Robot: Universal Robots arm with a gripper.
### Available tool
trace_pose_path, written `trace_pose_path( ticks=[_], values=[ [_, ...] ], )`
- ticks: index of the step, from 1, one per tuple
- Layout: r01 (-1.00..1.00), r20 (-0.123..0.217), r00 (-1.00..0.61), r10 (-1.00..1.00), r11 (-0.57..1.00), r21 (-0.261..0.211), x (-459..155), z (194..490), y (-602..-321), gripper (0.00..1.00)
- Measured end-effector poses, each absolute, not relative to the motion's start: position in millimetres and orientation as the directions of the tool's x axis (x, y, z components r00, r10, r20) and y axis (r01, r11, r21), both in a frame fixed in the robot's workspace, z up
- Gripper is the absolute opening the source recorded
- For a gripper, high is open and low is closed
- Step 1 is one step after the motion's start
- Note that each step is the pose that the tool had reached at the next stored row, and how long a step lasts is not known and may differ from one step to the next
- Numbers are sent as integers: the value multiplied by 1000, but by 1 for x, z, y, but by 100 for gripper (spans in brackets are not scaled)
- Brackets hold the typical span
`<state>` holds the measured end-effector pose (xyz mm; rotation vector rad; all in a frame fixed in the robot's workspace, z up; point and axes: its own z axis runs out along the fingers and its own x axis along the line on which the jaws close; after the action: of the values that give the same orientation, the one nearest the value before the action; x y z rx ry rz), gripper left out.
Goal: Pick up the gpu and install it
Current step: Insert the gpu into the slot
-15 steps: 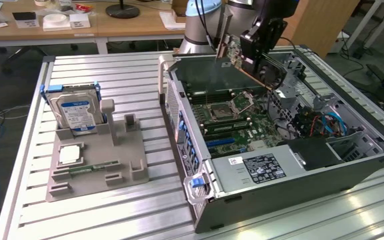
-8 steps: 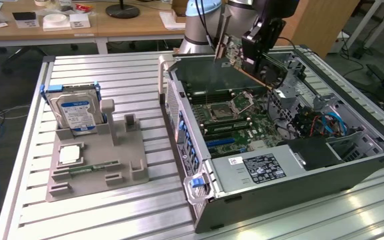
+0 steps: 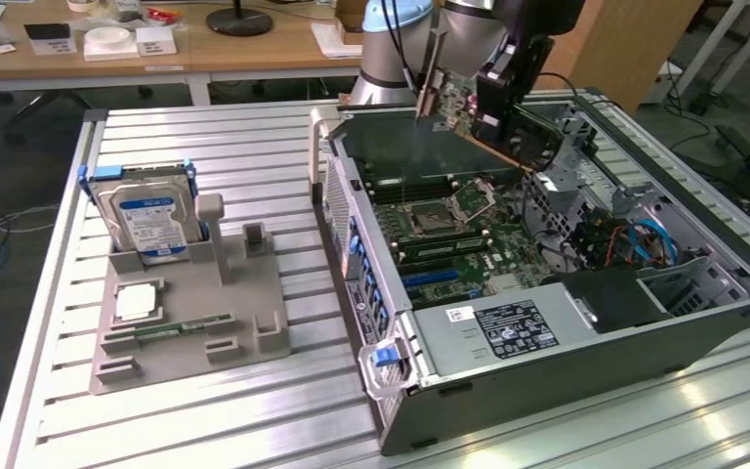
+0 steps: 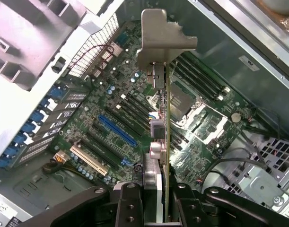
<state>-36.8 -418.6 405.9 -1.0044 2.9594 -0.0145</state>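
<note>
Wrist view: jaws clamped on gpu (image 4: 158, 128) by its board edge (probably light, stiff, fragile components) over motherboard (image 4: 87, 109).

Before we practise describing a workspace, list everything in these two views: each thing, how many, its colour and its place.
computer case: one, dark grey, open, on the table at the exterior view's right.
motherboard: one, green, inside the case.
hard drive: one, silver with a blue-white label, upright in the holder.
memory stick: one, green, lying in the holder.
holder: one, grey, on the table at the exterior view's left.
table: one, silvery slatted metal, under the case and holder.
gpu: one, brownish with a silver bracket, held above the motherboard.
gripper: one, black, shut on the gpu.
</note>
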Motion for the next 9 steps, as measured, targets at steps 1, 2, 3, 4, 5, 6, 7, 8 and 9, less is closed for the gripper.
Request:
trace_pose_path(
  ticks=[1,2,3,4,5,6,7,8,9],
  values=[
    [-616,-13,-787,-617,787,-14,-37,406,-419,28],
    [-625,-13,-780,-625,781,-14,-37,406,-419,28],
    [-633,-13,-774,-633,774,-14,-37,406,-419,28],
    [-640,-12,-768,-640,768,-14,-37,406,-419,28],
    [-648,-13,-762,-648,762,-14,-37,406,-419,28],
    [-655,-13,-755,-655,755,-14,-37,406,-419,28],
    [-663,-13,-749,-663,749,-14,-37,406,-419,28],
    [-670,-13,-742,-670,742,-14,-37,406,-419,28],
    [-677,-13,-735,-678,735,-14,-37,406,-419,28]
  ],
)
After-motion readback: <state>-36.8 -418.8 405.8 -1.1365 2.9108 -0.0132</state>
